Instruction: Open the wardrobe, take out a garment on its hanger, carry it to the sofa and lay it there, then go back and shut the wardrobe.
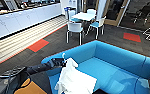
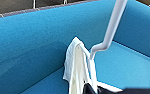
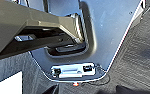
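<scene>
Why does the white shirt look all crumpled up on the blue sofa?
The white shirt is bunched and hanging unevenly off its hanger, draped over the blue sofa by the left tool. It isn't spread flat. Nothing looks spilled or broken.

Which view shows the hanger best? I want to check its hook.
The left wrist view: the hanger rises white against the sofa, carrying the garment. In the head view the garment covers all but its hook.

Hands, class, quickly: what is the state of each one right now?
Left hand: closed, holding the hanger with the white shirt over the blue sofa.
Right hand: open, empty.
</scene>
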`<state>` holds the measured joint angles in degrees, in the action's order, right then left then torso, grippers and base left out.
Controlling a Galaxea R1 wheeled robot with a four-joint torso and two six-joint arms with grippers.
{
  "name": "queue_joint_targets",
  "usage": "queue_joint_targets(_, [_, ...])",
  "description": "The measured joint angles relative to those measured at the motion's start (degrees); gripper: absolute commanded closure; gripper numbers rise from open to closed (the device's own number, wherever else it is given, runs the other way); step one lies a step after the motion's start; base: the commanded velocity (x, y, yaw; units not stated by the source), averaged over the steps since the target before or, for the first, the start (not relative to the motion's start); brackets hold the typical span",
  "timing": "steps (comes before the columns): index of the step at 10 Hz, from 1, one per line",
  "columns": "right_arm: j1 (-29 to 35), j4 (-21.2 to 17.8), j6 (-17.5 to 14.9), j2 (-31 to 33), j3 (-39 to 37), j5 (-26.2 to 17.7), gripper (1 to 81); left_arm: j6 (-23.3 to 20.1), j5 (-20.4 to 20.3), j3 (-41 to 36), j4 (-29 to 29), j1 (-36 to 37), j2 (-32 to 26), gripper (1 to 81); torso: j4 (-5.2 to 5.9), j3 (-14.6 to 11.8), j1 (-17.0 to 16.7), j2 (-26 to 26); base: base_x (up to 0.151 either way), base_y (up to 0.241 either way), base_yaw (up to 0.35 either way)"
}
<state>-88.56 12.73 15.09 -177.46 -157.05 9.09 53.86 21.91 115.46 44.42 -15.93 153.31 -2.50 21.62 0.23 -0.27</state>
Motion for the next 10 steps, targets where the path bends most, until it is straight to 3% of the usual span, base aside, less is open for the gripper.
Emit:
queue_joint_targets(4, [-0.02, 0.00, -0.05, 0.00, 0.00, 0.00, 1.0, 0.00, -1.65, 0.69, 2.96, -7.18, -2.54, 81.1, 0.00, 0.00, 0.00, 0.00, 0.000, 0.000, 0.000])
queue_joint_targets(9, [-0.51, 0.00, -0.02, -0.02, 0.00, 0.09, 1.0, 0.00, -4.44, 7.17, 4.34, -9.81, -3.91, 81.1, 0.00, 0.00, 0.00, 0.00, 0.000, 0.000, 0.000])
queue_joint_targets(10, [-0.49, 0.00, -0.05, -0.02, 0.00, 0.13, 1.0, -0.52, -5.02, 9.09, 4.66, -10.39, -3.94, 1.0, 0.00, 0.00, 0.00, 0.00, 0.000, 0.000, 0.000])
